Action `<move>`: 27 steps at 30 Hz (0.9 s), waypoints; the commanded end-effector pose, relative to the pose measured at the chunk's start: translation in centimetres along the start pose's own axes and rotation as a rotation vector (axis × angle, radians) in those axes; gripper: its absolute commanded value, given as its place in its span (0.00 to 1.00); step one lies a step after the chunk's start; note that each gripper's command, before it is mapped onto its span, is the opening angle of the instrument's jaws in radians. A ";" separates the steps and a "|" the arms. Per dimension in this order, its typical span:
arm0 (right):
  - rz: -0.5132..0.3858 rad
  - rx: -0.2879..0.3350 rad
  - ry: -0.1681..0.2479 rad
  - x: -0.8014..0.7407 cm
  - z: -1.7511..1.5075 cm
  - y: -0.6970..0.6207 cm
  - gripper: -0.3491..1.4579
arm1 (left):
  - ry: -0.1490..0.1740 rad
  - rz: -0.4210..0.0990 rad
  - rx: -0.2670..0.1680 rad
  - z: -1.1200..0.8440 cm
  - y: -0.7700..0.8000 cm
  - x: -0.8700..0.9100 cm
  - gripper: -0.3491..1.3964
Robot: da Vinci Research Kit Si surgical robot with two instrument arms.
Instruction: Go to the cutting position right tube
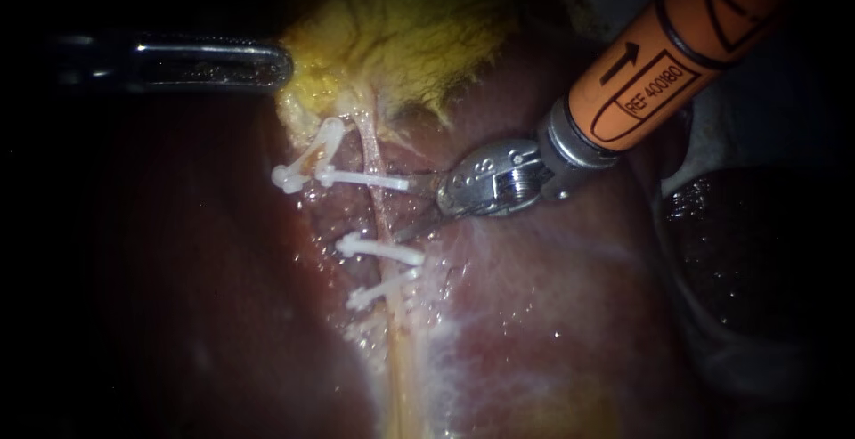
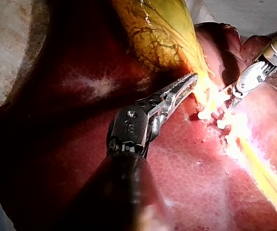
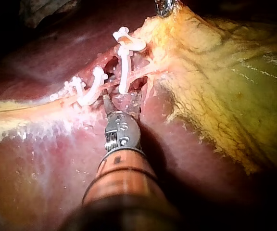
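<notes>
The hand of the right instrument [image 1: 411,206] was found open and empty just beside the right tube [image 1: 382,215], between clips [image 1: 378,250], placed for cutting, while the gallbladder [image 1: 401,38] was gripped taut by the left instrument [image 1: 278,65].

Four clips [image 1: 365,179], two instruments [image 1: 267,63], one tube [image 1: 385,216]

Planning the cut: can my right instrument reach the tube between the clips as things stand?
Probably yes: the right instrument sits beside the tube in the gap between clips, with nothing across its path.
</notes>
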 end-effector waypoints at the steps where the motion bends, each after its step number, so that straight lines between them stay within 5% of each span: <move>1: 0.000 0.001 0.000 0.00 -0.02 0.00 0.77 | 0.000 0.000 0.000 0.00 0.00 0.00 0.00; 6: 0.047 0.023 0.007 0.00 -0.24 -0.03 0.86 | 0.000 0.000 0.001 -0.01 0.01 0.00 0.00; 9: 0.090 0.112 0.027 0.01 -0.47 -0.03 0.85 | 0.000 0.000 0.002 -0.02 0.02 0.01 0.00; 15: 0.185 0.190 0.044 0.02 -0.75 -0.03 0.85 | 0.000 0.000 0.002 -0.02 0.03 0.01 0.00; 27: 0.434 0.339 0.126 -0.11 -0.48 -0.07 0.85 | 0.000 0.000 0.002 -0.03 0.03 0.01 0.00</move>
